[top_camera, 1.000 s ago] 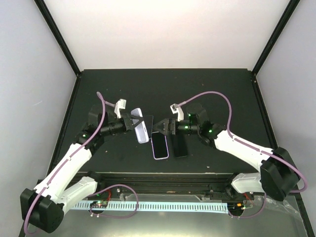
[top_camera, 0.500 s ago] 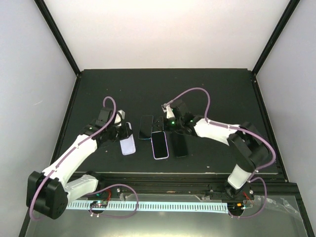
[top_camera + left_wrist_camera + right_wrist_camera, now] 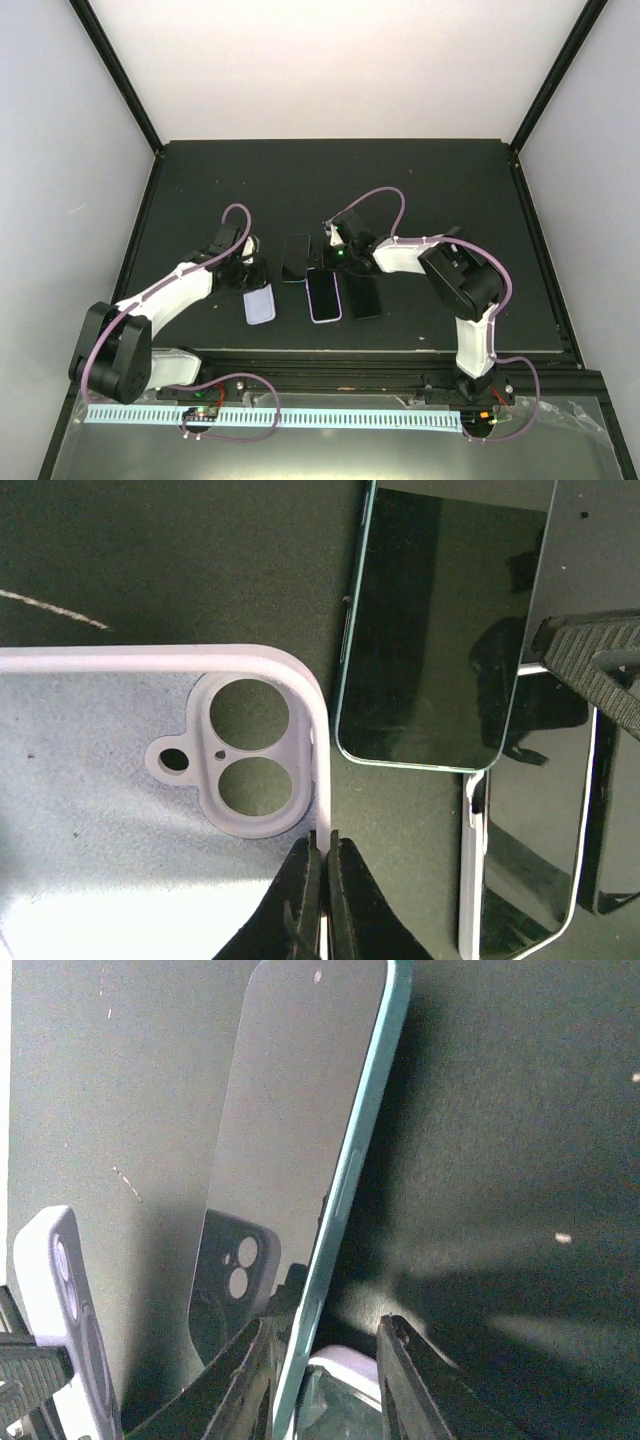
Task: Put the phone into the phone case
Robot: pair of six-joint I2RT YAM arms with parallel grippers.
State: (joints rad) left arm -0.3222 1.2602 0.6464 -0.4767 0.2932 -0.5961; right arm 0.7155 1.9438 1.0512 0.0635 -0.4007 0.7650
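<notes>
The phone, with a dark screen and a teal rim, lies mid-table. It shows in the left wrist view and looks tilted in the right wrist view. My right gripper has its jaws drawn in around the phone's near end. One finger rests on the screen side, and a small gap shows by the other. The lavender phone case lies inside-up with its camera cutout showing. My left gripper is shut on the case's side wall.
A second phone in a lavender case lies just right of the teal phone and shows again in the left wrist view. A black phone lies beside it. The black table rim and white walls enclose the area.
The left arm pulled the case toward the near left. The right gripper came down to the teal phone and its jaws drew in from wide open around the phone's end.
</notes>
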